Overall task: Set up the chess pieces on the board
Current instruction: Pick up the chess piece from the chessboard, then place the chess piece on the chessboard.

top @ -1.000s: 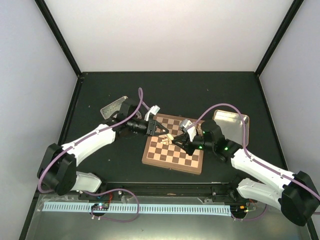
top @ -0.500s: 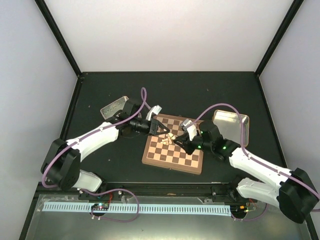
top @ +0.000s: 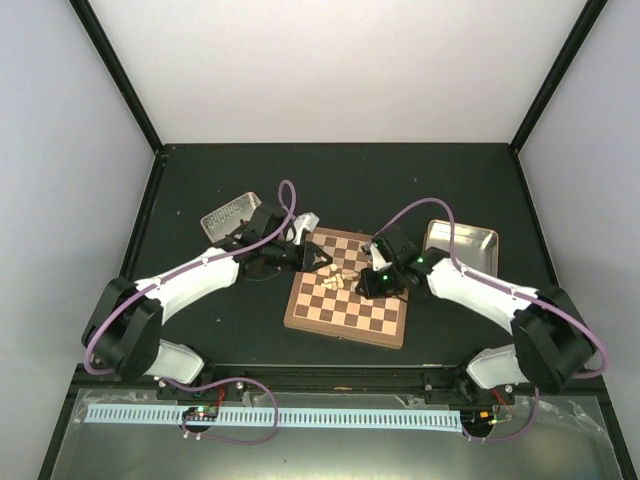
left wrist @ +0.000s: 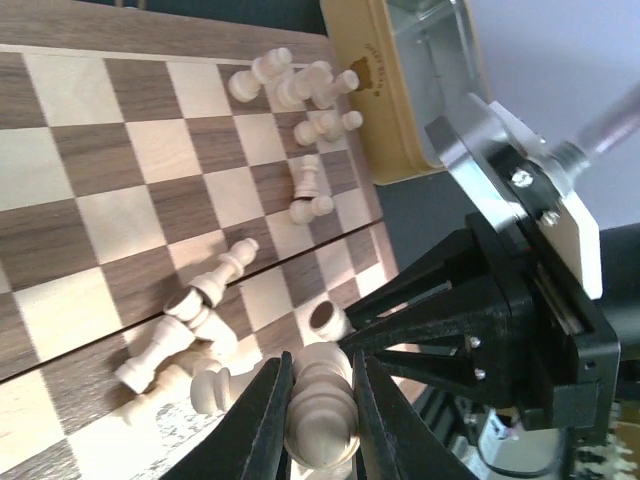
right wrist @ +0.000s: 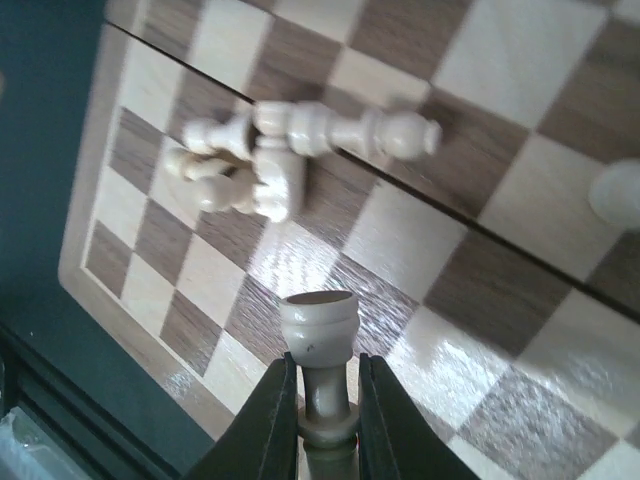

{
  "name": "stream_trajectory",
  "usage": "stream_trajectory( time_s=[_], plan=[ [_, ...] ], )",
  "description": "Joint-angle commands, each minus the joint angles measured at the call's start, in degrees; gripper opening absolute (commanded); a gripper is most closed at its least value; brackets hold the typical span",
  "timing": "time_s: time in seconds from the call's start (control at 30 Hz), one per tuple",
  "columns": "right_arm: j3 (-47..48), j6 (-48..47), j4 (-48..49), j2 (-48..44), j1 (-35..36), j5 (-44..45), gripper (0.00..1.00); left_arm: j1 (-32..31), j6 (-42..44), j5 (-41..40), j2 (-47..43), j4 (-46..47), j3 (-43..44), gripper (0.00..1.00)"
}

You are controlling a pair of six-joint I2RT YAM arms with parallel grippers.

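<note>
Left wrist view: left gripper (left wrist: 320,388) clamps a chessman (left wrist: 320,425) over the board (left wrist: 90,200).
Right gripper (right wrist: 322,400): pinches a second chessman (right wrist: 318,322) by its stem.
Chess pieces (left wrist: 228,270): most lie toppled on the board.
Handling: we judge them light, rigid, rolling easily; grip mid-stem.

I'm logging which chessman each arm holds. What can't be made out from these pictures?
1. Top external: the chess pieces on the board are too small to tell their types.
2. Left wrist: the left-held piece in the left gripper is cut off by the bottom edge.
3. Right wrist: the right-held piece head is cut off by the bottom edge.
</note>
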Motion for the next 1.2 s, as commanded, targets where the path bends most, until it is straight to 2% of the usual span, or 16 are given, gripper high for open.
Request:
stream_trajectory(
  time_s=[0.0,0.17,0.3,0.43,0.6,1.0,1.17],
  plan=[
    [6.18,2.87,-18.6,3.92,-1.05,-4.42,0.07,-1.27,4.26,-8.16,-1.82,-2.53,-0.25,0.02],
    [11.07,2.21,-30.24,5.41,-1.01,-6.8,0.09,-2.53,6.05,-12.95,-3.37,-2.25,-1.18,0.02],
    [10.96,3.26,-34.3,7.44,-1.16,-9.32,0.14,-3.32,7.33,-15.13,-3.75,-2.03,-1.26,0.02],
    [10.83,3.61,-37.03,9.96,-1.47,-11.41,0.14,-3.84,8.38,-16.32,-3.71,-2.01,-1.28,0.01],
    [15.44,2.77,-41.84,14.03,-2.91,-10.49,0.15,-4.17,8.71,-16.84,-3.5,-1.07,-2.11,0.01],
    [20.55,0.37,-47.43,19.82,-6.49,-9.61,0.22,-4.25,10.0,-17.55,-3.53,-0.8,-2.8,0.02],
    [21.42,0.79,-46.67,20.63,-6.87,-9.08,0.3,-4.26,10.0,-17.48,-3.56,-0.8,-2.73,0.02]
  ],
)
